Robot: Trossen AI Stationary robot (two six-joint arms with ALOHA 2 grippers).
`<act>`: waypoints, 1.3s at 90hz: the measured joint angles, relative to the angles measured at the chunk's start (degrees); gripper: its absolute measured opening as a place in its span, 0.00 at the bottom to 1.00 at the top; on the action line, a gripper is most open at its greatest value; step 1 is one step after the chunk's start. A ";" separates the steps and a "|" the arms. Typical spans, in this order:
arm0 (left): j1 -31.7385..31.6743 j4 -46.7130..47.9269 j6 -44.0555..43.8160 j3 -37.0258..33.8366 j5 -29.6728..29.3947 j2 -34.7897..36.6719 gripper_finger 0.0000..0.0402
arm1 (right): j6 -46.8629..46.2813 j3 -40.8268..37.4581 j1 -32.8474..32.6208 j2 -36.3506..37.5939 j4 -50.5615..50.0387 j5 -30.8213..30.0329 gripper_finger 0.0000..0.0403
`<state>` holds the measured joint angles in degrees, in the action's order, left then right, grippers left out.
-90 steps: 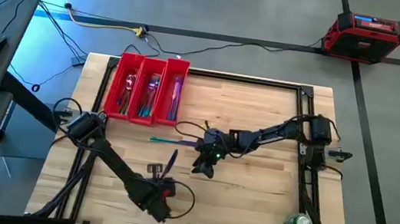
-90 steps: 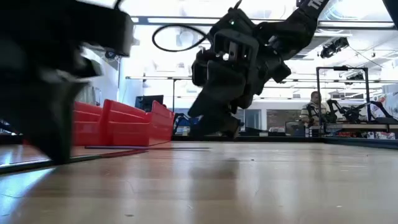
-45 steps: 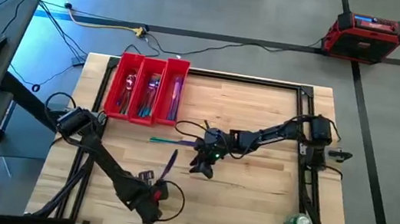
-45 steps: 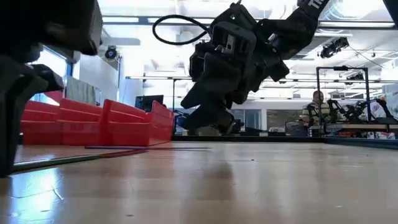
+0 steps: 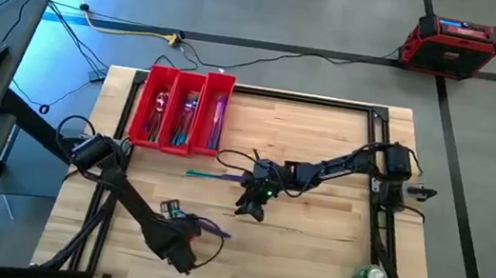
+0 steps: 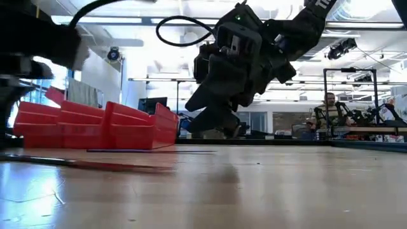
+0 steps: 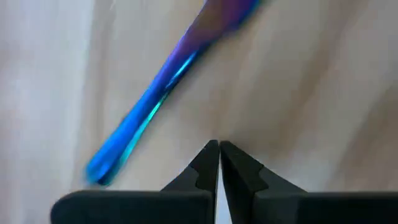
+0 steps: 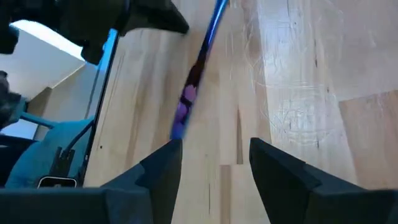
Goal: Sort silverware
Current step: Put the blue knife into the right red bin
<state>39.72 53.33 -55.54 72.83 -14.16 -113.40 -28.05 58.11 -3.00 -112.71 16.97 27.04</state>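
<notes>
One iridescent purple-blue piece of silverware (image 5: pixel 213 229) lies flat on the wood near the table's front. It also shows beside my left fingers in the left wrist view (image 7: pixel 163 90). My left gripper (image 5: pixel 188 230) is shut just in front of it, with nothing between its fingers (image 7: pixel 217 148). A second, teal-purple piece (image 5: pixel 210 175) lies near the table's middle. My right gripper (image 5: pixel 251 207) hovers open right of that piece, its fingers apart (image 8: pixel 214 149) above bare wood. More silverware lies in the red tray (image 5: pixel 154 76).
The red three-compartment tray stands at the far left of the table (image 6: pixel 127 130). A green-capped bottle (image 5: pixel 369 277) lies at the near right corner. A black frame (image 5: pixel 379 127) rims the table. A person (image 6: pixel 329 111) sits far behind the table.
My left gripper has shifted toward the table's left edge and turned. The purple-blue piece, which pointed toward the far edge, has swung round and now lies flat across the table, pointing right.
</notes>
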 joint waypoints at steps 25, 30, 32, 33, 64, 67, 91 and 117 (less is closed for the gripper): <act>-3.75 -10.64 8.77 -3.61 -2.05 0.47 0.00 | -8.36 0.02 -2.78 -2.66 0.19 -0.52 0.44; -4.32 -11.20 11.53 -3.70 -2.16 0.44 0.00 | -10.24 0.01 -3.66 -3.69 0.92 -1.32 0.44; -4.57 -11.74 12.85 -3.71 -2.23 0.44 0.00 | -11.08 0.03 -4.01 -4.09 2.07 -1.76 0.44; -4.61 -12.09 13.43 -3.75 -2.27 0.45 0.00 | -11.56 0.06 -4.17 -4.23 2.66 -1.86 0.44; -7.84 -22.15 24.17 -3.86 -5.30 -0.59 0.00 | -18.22 3.26 -7.48 -6.20 2.72 -4.49 0.42; -8.13 -22.54 24.70 -3.85 -5.24 -0.59 0.00 | -18.11 4.39 -7.67 -6.52 1.02 -4.58 0.41; -9.05 -24.22 26.27 -3.83 -5.45 -0.97 0.00 | -13.31 9.70 -6.86 -8.21 -8.21 -6.09 0.34; -9.00 -24.32 25.82 -3.84 -5.60 -1.01 0.00 | -12.14 10.88 -6.02 -9.24 -8.35 -6.22 0.34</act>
<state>30.72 29.01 -29.71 68.99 -19.76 -114.41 -40.19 68.99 -9.01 -121.94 8.62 20.82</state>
